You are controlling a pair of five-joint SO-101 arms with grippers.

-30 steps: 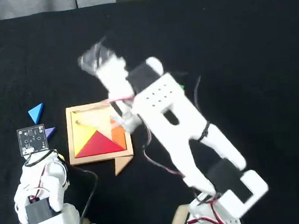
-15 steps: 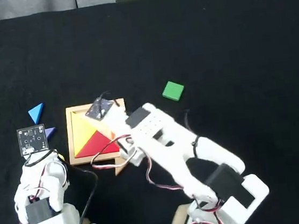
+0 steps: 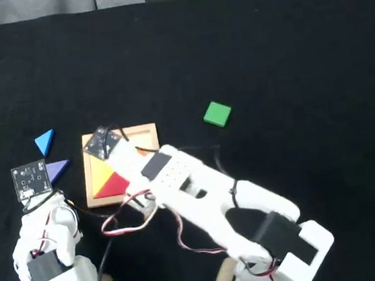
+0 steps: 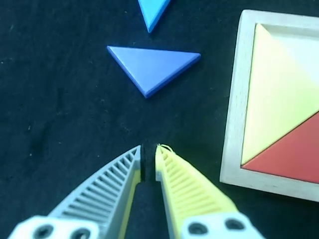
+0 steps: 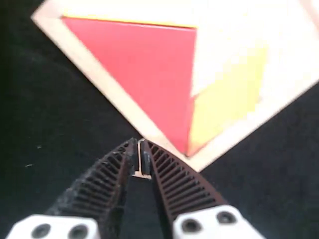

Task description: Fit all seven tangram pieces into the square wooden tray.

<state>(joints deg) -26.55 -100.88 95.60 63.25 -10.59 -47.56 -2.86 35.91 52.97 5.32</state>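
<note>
The square wooden tray (image 3: 142, 128) lies left of centre and holds a yellow triangle (image 3: 101, 171) and a red triangle (image 3: 115, 184). My right arm reaches across it. In the right wrist view my right gripper (image 5: 140, 145) is shut just over the tray's rim (image 5: 79, 50), beside the red triangle (image 5: 144, 74) and an orange piece (image 5: 224, 99). My left gripper (image 4: 148, 148) is shut and empty over the black cloth, just short of a blue triangle (image 4: 149, 67). A lighter blue triangle (image 4: 153, 12) lies beyond that one. A green square (image 3: 217, 114) lies to the right of the tray.
The two blue triangles (image 3: 45, 140) (image 3: 59, 170) lie left of the tray, close to the left arm's wrist (image 3: 31, 180). The right arm's body covers the tray's near right part. Black cloth stretches open behind and to the right.
The right arm swung down and to the left from behind the tray to above it, uncovering the green square. The left arm shifted slightly left.
</note>
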